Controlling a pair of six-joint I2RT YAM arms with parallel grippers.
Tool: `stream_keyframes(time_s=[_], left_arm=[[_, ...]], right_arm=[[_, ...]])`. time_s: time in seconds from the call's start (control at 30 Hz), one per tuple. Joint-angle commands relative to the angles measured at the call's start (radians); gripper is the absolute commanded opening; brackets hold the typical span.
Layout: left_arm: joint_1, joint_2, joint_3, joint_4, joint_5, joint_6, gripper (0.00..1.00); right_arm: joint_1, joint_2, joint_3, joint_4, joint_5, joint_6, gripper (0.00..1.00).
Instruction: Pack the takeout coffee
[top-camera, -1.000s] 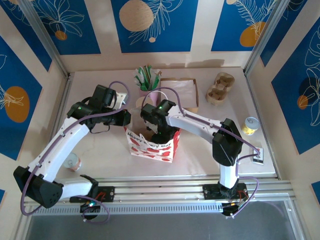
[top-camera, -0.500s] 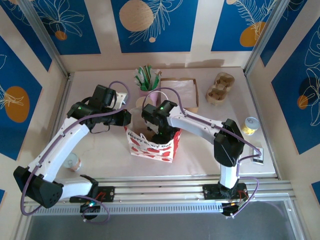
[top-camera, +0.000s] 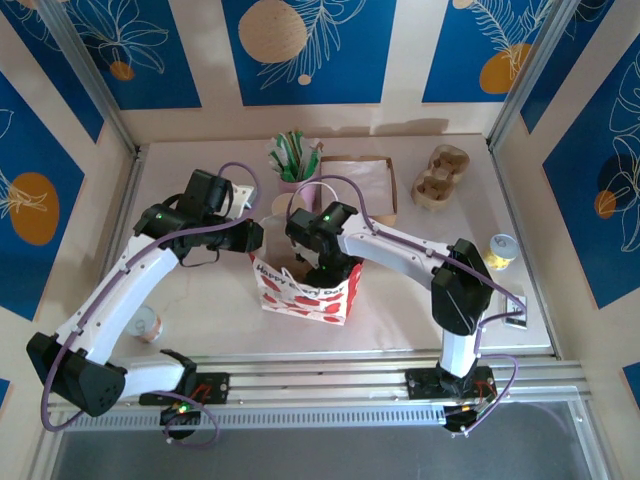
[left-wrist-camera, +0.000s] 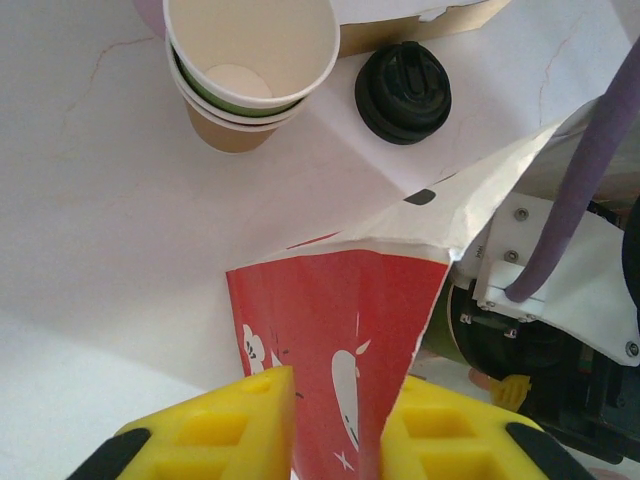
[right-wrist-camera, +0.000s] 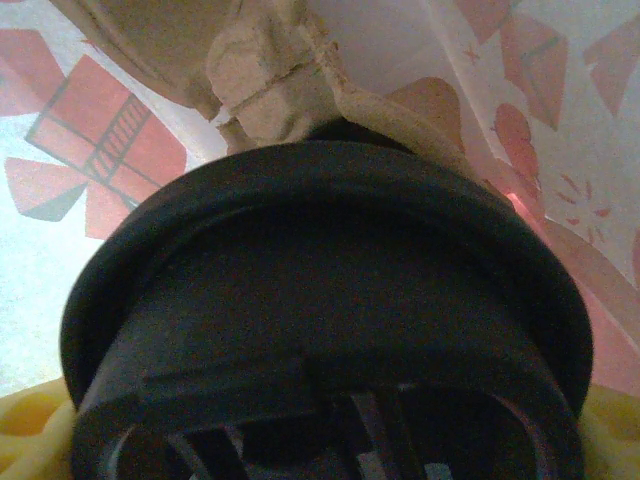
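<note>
Coffee (right-wrist-camera: 320, 290) sits inside the bag (top-camera: 298, 292), its black lid clasped between the right gripper's (right-wrist-camera: 320, 440) yellow fingers (right-wrist-camera: 30, 440). Left gripper (left-wrist-camera: 337, 430) straddles the bag's red wall; whether it pinches I cannot tell. 1 loose lid (left-wrist-camera: 403, 92) lies beside stacked cups (left-wrist-camera: 250, 70).

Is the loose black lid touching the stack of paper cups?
Apart. The left wrist view shows a clear gap between the black lid and the stacked cups beside it.
</note>
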Motion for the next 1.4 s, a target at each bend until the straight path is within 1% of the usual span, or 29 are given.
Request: stream_keyframes(time_s=[0.0, 0.37, 0.73, 1.37], left_arm=[[-0.003, -0.016, 0.019, -0.02, -0.022, 0.013, 0.25], [-0.003, -0.022, 0.016, -0.02, -0.022, 0.014, 0.31], [-0.003, -0.023, 0.005, -0.015, -0.018, 0.014, 0.34], [-0.003, -0.02, 0.005, -0.02, -0.017, 0.016, 0.35]], right_arm=[[-0.012, 0.081, -0.086, 0.024, -0.021, 0.018, 0.56], [-0.015, 0.084, -0.099, 0.039, -0.029, 0.02, 0.57], [-0.01, 0.083, -0.082, 0.028, -0.032, 0.023, 0.63], [0.012, 0.073, 0.007, -0.023, -0.019, 0.017, 0.82]])
